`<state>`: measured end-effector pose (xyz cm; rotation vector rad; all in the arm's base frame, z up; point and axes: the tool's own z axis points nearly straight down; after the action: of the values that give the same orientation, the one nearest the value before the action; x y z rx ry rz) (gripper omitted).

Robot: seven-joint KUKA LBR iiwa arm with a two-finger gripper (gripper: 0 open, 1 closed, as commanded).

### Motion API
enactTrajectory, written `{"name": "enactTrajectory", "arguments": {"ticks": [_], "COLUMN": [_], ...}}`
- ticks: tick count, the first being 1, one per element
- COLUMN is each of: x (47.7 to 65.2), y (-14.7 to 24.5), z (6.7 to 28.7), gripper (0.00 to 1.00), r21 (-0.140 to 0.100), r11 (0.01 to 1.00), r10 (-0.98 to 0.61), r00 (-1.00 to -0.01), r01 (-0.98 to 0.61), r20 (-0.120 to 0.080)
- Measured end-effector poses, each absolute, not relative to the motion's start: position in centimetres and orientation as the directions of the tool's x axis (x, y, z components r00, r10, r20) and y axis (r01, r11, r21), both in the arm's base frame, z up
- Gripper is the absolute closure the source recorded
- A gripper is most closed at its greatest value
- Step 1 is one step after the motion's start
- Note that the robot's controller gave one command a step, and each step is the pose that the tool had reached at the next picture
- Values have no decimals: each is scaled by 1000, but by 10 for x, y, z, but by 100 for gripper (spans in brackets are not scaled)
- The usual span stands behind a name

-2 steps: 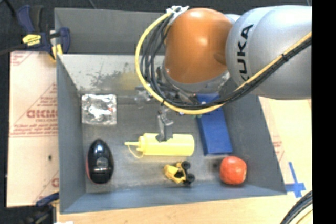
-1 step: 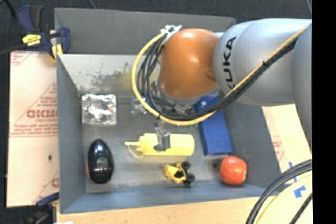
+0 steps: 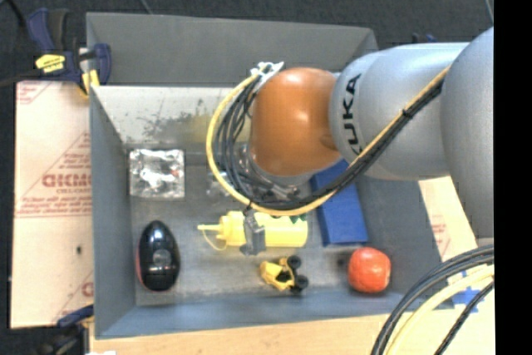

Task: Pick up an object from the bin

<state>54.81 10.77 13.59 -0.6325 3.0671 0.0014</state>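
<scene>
My gripper (image 3: 254,237) pokes out from under the orange wrist cover and is down on a yellow plastic bottle-like thing (image 3: 287,233) that lies on its side in the front middle of the bin. Its tip overlaps the bottle's middle, with the bottle's narrow spout end (image 3: 213,233) to the left of it. A small yellow and black toy (image 3: 281,273) lies just in front of the bottle. A blue flat box (image 3: 342,212) rests to the right, partly under the arm.
A red ball (image 3: 368,270) sits at the front right. A black computer mouse (image 3: 158,256) lies at the front left, and a clear crinkled plastic packet (image 3: 155,173) behind it. The arm and its cables cover the bin's middle and right.
</scene>
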Motion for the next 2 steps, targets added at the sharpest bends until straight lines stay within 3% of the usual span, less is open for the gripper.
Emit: {"name": "enactTrajectory", "arguments": {"ticks": [1,2], "x": [543,566], "y": [106,105], "z": [137,124], "gripper": [0,0], "r21": [0,1], "r11": [970,980], "r10": [-243,-200], "r00": [-970,-980], "r01": [-243,-200], "r20": [-14,-16]}}
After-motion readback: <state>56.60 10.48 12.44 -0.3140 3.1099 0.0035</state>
